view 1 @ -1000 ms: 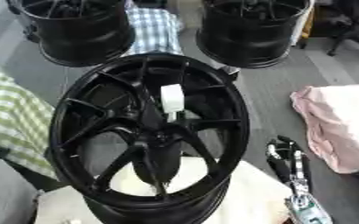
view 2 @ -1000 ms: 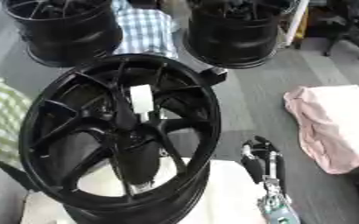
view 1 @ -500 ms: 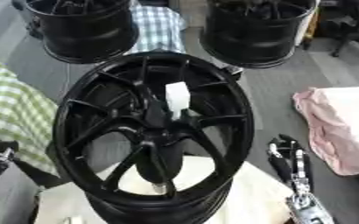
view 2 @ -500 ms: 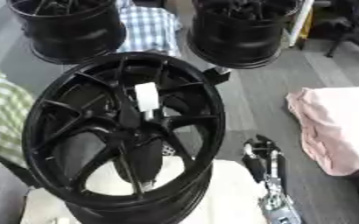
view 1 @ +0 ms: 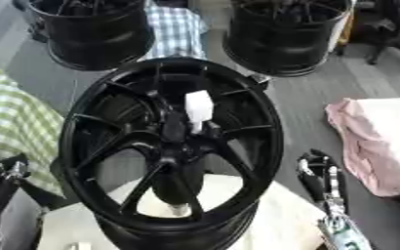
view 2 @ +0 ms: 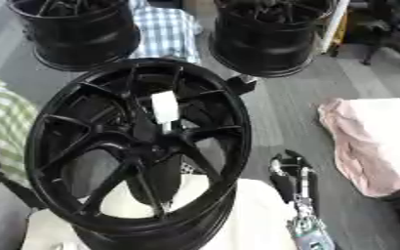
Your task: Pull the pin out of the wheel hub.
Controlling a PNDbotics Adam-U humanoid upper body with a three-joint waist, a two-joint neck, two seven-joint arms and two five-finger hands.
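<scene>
A cream cloth (view 1: 263, 219) covers the counter at the near edge, under the black wheel (view 1: 173, 146). The right hand (view 1: 323, 176) stands just beside the wheel's right rim, fingers up and relaxed, touching nothing. The left hand (view 1: 3, 180) shows at the lower left edge; I cannot tell how its fingers are set. The white pin (view 1: 198, 107) sticks up from the wheel hub (view 1: 182, 139), with open room above it. Further right lies a pink cloth (view 1: 374, 141); a green checked cloth (view 1: 15, 127) lies left. Beyond, on grey floor (view 1: 310, 95), stand two more black wheels (view 1: 92, 29).
</scene>
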